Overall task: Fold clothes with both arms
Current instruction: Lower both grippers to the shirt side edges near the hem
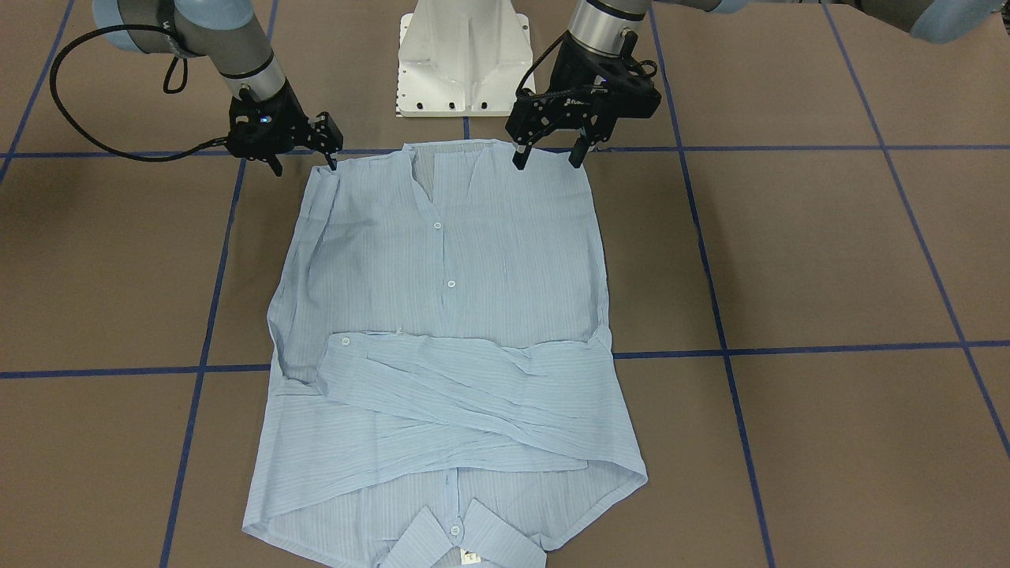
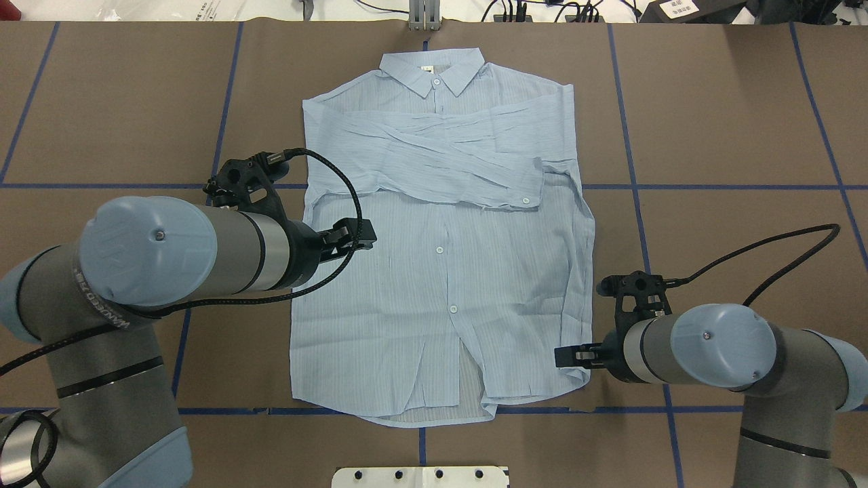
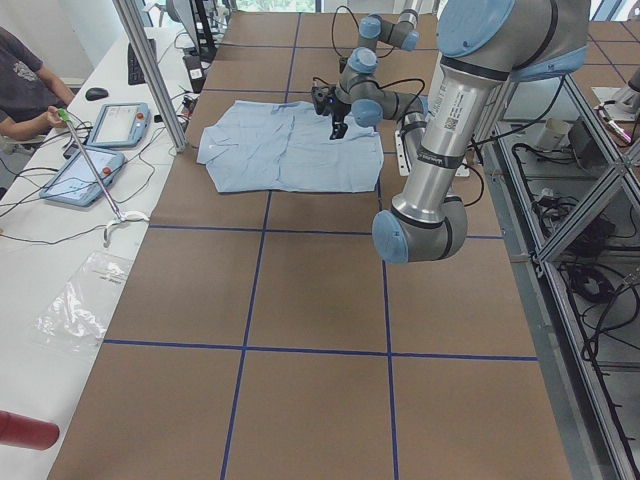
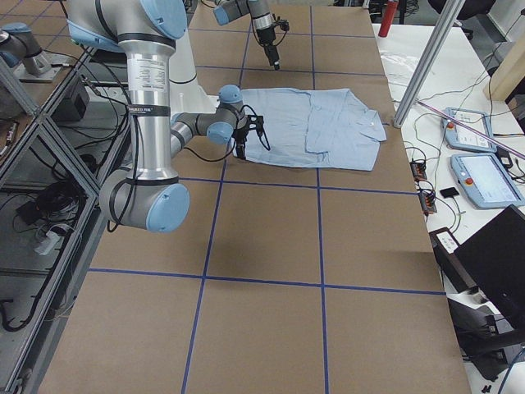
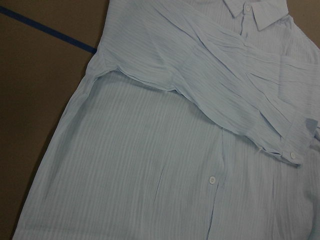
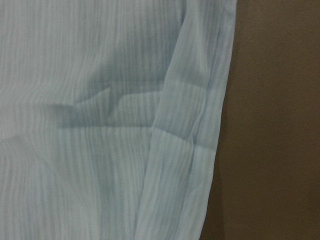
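The light blue striped shirt (image 1: 442, 268) lies flat on the brown table, front up. Its collar (image 2: 434, 71) points away from the robot and both sleeves are folded across the chest (image 2: 441, 152). My left gripper (image 1: 548, 160) hangs open, raised above the middle of the shirt near its side edge on my left, and holds nothing. Its wrist view looks down on the shirt (image 5: 150, 165) from high up. My right gripper (image 1: 304, 164) stands open and empty, low at the shirt's hem corner (image 2: 576, 379) on my right. Its wrist view shows the shirt's side edge (image 6: 190, 150) from close by.
The white pedestal base (image 1: 464, 59) stands just behind the hem. Blue tape lines (image 2: 630, 183) grid the brown table. Beyond the collar end runs a white bench with tablets (image 3: 118, 125), an upright metal post (image 3: 150, 70) and a seated person (image 3: 20, 80).
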### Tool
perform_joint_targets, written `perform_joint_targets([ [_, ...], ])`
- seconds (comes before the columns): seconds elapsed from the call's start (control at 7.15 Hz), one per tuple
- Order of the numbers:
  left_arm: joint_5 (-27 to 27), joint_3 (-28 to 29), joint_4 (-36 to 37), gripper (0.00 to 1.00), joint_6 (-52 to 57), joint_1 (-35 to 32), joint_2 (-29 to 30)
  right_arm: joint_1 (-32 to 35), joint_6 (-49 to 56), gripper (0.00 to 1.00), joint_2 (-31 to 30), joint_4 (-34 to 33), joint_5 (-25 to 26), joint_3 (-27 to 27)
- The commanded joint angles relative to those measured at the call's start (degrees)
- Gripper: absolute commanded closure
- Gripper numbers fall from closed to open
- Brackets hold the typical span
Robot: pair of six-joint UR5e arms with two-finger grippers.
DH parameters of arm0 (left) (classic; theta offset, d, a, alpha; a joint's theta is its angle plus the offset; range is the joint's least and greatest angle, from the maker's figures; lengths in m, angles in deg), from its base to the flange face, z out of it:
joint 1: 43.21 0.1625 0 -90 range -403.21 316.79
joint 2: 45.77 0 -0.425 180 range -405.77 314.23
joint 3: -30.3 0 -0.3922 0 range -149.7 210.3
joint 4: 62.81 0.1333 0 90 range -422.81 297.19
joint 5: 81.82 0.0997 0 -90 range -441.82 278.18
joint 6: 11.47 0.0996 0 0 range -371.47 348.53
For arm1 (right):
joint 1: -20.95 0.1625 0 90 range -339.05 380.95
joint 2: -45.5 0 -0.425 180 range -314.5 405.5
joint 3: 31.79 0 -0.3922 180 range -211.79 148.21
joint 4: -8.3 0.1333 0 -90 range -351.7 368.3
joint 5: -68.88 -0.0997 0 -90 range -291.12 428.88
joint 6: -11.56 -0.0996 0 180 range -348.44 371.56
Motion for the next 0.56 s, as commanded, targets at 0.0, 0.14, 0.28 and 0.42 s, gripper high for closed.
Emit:
perform_joint_targets([
  [0.0, 0.16, -0.06, 0.00, 0.02, -0.07, -0.08, 0.20, -0.40, -0.09, 0.07, 2.19, -0.16, -0.15, 3.45],
  [0.14, 0.25, 0.03, 0.00, 0.02, -0.07, -0.08, 0.20, -0.40, -0.09, 0.13, 2.37, -1.73, -0.23, 3.28],
  [0.28, 0.33, -0.06, 0.00, 0.02, -0.07, 0.01, 0.29, -0.40, -0.09, 0.21, 2.63, -2.27, -0.24, 3.45],
  [0.42, 0.33, -0.06, 0.00, 0.02, -0.07, -0.08, 0.29, -0.31, -0.09, 0.32, 2.72, -2.27, -0.32, 3.28],
])
